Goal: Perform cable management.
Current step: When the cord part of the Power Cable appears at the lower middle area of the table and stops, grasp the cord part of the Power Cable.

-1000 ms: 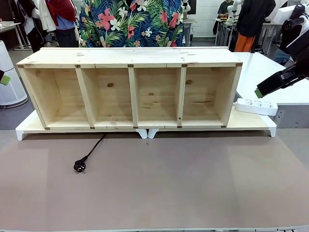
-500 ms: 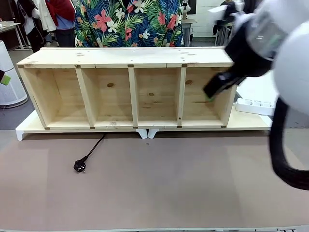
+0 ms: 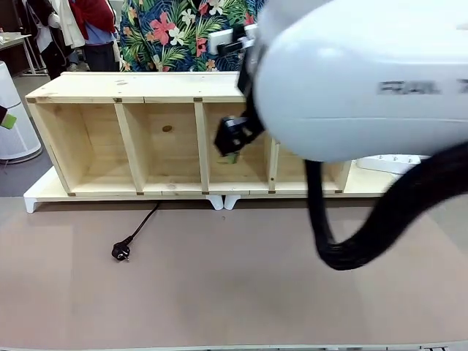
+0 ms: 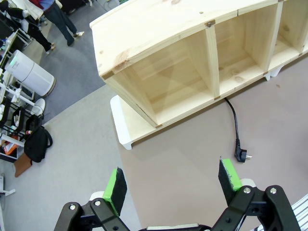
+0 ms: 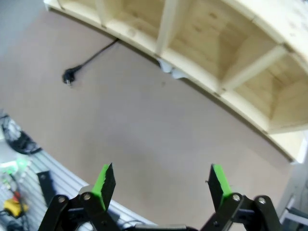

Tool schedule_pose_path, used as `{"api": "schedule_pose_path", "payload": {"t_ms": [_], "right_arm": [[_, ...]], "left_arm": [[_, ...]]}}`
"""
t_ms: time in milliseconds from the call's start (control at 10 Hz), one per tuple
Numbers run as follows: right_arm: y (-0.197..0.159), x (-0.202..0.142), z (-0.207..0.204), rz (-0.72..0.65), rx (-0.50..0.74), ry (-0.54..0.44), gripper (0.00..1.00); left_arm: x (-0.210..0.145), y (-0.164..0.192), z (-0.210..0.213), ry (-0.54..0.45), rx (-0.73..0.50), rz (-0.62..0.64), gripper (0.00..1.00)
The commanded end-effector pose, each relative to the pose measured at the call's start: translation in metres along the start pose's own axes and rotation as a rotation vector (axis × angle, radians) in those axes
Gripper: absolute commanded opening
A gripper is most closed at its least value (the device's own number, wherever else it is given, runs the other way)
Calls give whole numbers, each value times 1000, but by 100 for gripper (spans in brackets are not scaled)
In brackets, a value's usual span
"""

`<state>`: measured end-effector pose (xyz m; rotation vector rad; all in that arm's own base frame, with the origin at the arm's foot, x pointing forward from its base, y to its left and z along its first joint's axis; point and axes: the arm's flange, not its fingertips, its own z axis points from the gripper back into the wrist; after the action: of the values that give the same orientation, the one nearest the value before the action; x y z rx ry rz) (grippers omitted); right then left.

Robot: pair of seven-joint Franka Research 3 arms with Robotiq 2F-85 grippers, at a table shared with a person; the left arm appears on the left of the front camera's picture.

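Right tool (image 5: 160,182): jaws spread wide with nothing between the green pads. It hangs in the air above the bench (image 3: 241,292), in front of the middle compartments of the shelf (image 3: 146,88).
Left tool (image 4: 172,180): also spread wide and empty, held high and looking down on the shelf's end and the bench beside it.
Cable (image 3: 140,228): lies loose on the bench, well apart from the right tool, down and off toward the robot's left. It runs out from under the shelf's front edge and ends in the plug (image 3: 121,252), which rests flat and untouched.
Why so placed: both tools are probably open because no grasp has begun. The right one seems set on an approach, with the plug in its wrist view beyond one pad.
Reach: from the right tool, the plug is across the bare bench, with nothing lying between.
Beyond the tool: the shelf sits on a white base (image 3: 36,194), and the cable's far run is hidden beneath it.
Other side: a white power strip (image 3: 398,161) sits past the shelf's right end, well away from the plug.
In the way: the right arm (image 3: 365,73) covers much of the front view. A pull on the cable could snag at the shelf edge.
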<state>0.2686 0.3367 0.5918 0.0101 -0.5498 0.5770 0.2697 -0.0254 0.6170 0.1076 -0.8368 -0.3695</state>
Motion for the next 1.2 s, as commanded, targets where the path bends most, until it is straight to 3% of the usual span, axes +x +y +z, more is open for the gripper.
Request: {"api": "schedule_pose_path", "payload": {"t_ms": [0,200,700,1100], "right_arm": [[31,34,-30,-54,-12,35,100],[60,61,-68,-145,18,93,100],[77,111,-124,-376,38,147,100],[103,118,-159,-486,158,248,100]], "left_arm": [[2,0,-2,-5,10,-1,100],[2,0,-2,-5,10,-1,100],[2,0,-2,-5,10,-1,100],[2,0,-2,-5,10,-1,100]]}}
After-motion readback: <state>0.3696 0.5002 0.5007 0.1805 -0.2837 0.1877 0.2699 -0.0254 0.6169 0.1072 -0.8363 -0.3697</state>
